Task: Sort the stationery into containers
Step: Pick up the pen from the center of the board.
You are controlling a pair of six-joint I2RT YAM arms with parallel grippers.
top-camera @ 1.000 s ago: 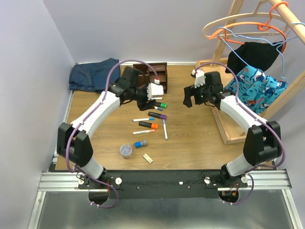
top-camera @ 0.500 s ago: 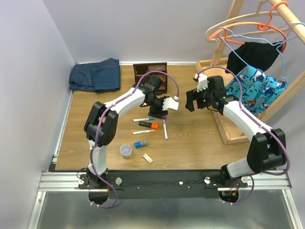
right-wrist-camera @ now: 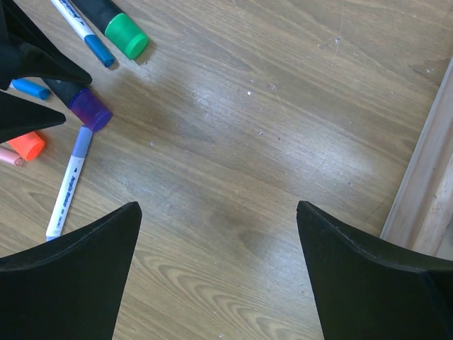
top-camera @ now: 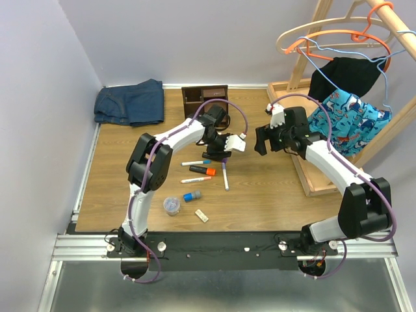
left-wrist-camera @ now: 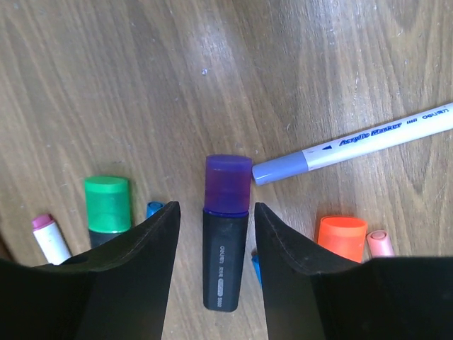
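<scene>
My left gripper [left-wrist-camera: 216, 207] is open and low over the table. Its jaws straddle a black highlighter with a purple cap [left-wrist-camera: 226, 241], with a gap on each side. Beside it lie a green-capped highlighter [left-wrist-camera: 107, 205], an orange-capped highlighter [left-wrist-camera: 342, 237] and a white marker with a lavender cap [left-wrist-camera: 354, 142]. In the top view the left gripper [top-camera: 220, 153] hovers over this pile, in front of the dark brown organiser [top-camera: 205, 99]. My right gripper [right-wrist-camera: 217, 207] is open and empty over bare wood to the right of the pile [top-camera: 260, 143].
A clear round tub [top-camera: 171, 205], a blue-grey cylinder [top-camera: 192, 195] and a beige block [top-camera: 201, 215] lie nearer the arm bases. Folded jeans [top-camera: 129, 103] lie at the back left. A light-wood tray [top-camera: 311, 175] and hung clothes [top-camera: 348, 114] stand on the right.
My left arm swung from the organiser toward the pile, and its gripper came down over the purple-capped highlighter. The right gripper barely moved.
</scene>
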